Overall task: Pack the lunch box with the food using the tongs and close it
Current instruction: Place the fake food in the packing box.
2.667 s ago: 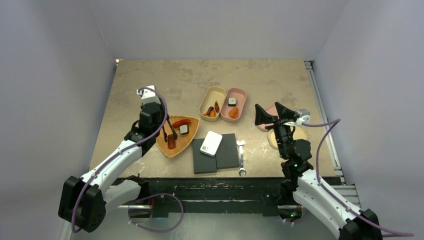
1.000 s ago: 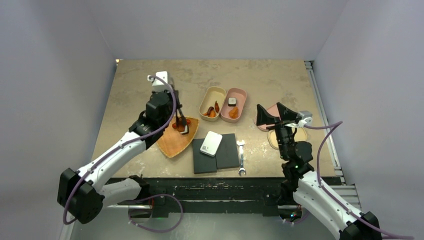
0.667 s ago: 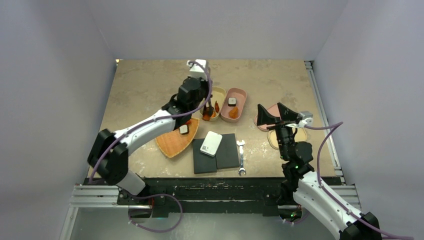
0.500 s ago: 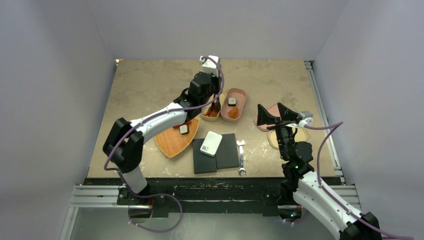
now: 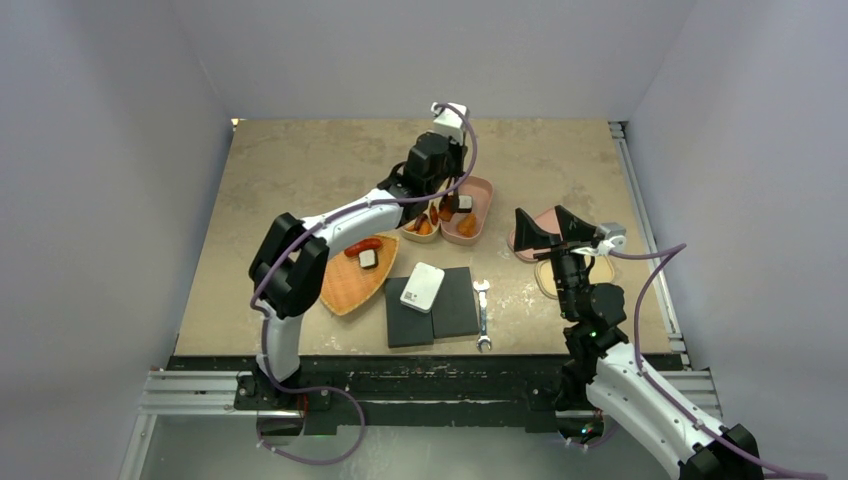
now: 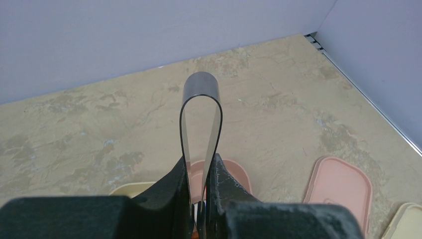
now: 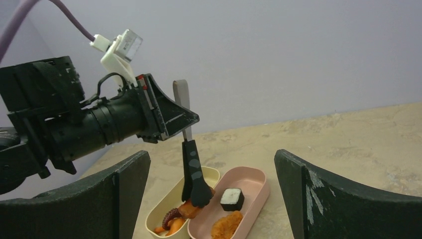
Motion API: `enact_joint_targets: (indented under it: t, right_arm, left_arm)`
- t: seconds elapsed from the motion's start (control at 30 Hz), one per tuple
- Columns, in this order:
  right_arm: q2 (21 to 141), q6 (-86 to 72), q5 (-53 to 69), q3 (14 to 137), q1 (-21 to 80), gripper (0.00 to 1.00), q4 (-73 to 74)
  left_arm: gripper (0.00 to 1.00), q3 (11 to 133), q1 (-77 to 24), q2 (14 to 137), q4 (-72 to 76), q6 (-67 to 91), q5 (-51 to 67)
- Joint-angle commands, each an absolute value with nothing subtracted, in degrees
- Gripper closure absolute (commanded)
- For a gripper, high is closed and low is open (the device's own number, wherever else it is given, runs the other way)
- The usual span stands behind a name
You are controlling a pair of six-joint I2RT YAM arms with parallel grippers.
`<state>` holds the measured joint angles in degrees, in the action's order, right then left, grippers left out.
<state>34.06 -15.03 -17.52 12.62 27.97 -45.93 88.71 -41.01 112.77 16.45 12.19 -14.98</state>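
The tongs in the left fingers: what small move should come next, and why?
Probably lower a little, then ease the squeeze. The left fingers pinch the tongs, whose black tips grip an orange piece over the pink compartment, close to the rim it shares with the cream compartment. A release from lower down should let it land inside the pink side.

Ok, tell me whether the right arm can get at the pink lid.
Probably yes. The right gripper hangs open well above the pink lid, which lies bare, and the left gripper is away over the lunch box, holding the tongs.
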Motion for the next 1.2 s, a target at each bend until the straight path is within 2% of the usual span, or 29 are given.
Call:
enact_joint_targets:
  t: [0.0,0.13,0.3,0.5,0.67,0.9,1.17]
  right_arm:
    - [33.5,-15.0,-18.6,12.5,28.0,0.01,-47.6]
    - [33.5,-15.1,-18.5,12.6,28.0,0.01,-47.6]
    - [33.5,-15.1,-18.3,12.6,28.0,0.01,-47.5]
    - [33.4,-15.2,-18.3,12.6,28.0,0.01,-47.5]
    - [33.4,-15.2,-18.3,12.7,28.0,0.01,-47.5]
    - [33.4,-15.1,-18.3,12.6,28.0,0.01,-47.5]
    - [33.3,-15.2,-18.3,12.6,28.0,0.01,-47.5]
  left_arm:
    - [1.00,93.2,-41.4,114.6,18.0,11.7,-13.9]
    - [1.00,94.3,-41.3,115.6,17.6,12.3,-14.8]
    - [0.83,94.4,-41.3,116.0,17.2,12.8,-15.1]
    - [0.72,94.3,-41.4,115.9,17.1,12.9,-15.2]
    - [0.72,93.9,-41.5,115.4,17.1,12.5,-15.4]
    - [0.78,92.8,-41.7,112.1,17.3,12.2,-15.8]
    - [0.80,83.6,-41.7,98.8,15.2,12.7,-19.3]
